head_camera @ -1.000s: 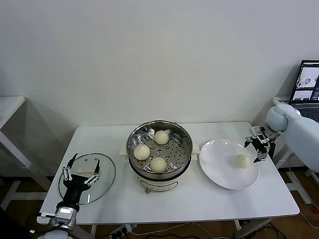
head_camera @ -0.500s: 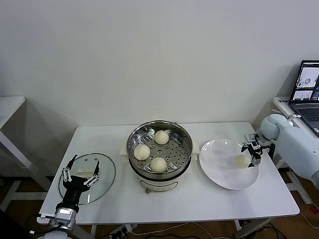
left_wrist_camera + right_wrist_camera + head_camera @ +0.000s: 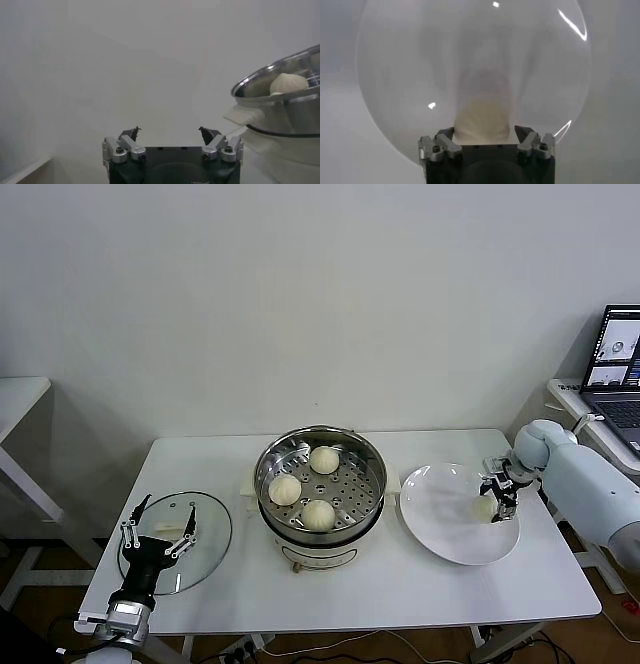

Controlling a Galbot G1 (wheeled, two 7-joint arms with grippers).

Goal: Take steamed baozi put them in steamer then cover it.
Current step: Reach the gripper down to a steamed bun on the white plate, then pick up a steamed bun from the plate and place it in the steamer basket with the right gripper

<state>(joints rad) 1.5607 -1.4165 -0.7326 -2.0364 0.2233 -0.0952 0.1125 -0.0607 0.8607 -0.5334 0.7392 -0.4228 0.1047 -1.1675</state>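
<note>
At frame right, the right gripper (image 3: pixel 497 500) had its fingers around the last baozi (image 3: pixel 485 509) on the plate (image 3: pixel 440 529), whether clamped I cannot tell; the left gripper (image 3: pixel 156 529), fingers apart, waited over the lid (image 3: pixel 210 529) for covering.

A plain white wall (image 3: pixel 320 294) is seen behind a white table (image 3: pixel 420 584). A second white table (image 3: pixel 18 399) is partly shown at the left edge, and a laptop (image 3: pixel 620 359) is set on furniture at the right edge.

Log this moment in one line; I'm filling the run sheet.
right end effector: around last baozi on plate | steamer: three baozi, uncovered | left end effector: open over glass lid
</note>
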